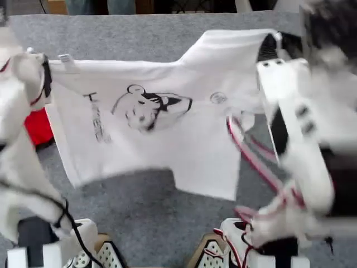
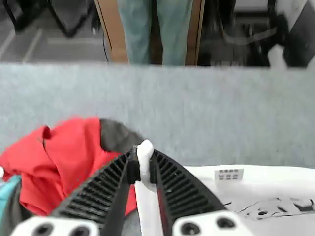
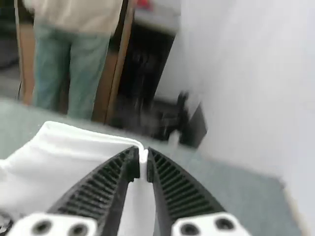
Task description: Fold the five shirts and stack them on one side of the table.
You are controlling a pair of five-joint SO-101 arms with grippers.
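A white shirt (image 1: 167, 120) with a dark cartoon print hangs stretched above the grey table (image 1: 139, 39), held up between both arms. My left gripper (image 2: 143, 162) is shut on the white shirt (image 2: 231, 196) at its edge, at the left of the high view (image 1: 47, 75). My right gripper (image 3: 141, 160) is shut on the white shirt (image 3: 59, 167) at its sleeve corner, at the upper right of the high view (image 1: 268, 47). The shirt's lower part droops toward the table front.
A crumpled red shirt (image 2: 59, 157) with a bit of teal cloth (image 2: 7, 189) lies on the table's left side, seen also as the red shirt (image 1: 38, 127) behind the left arm. Red and white cables (image 1: 251, 156) trail along the right arm.
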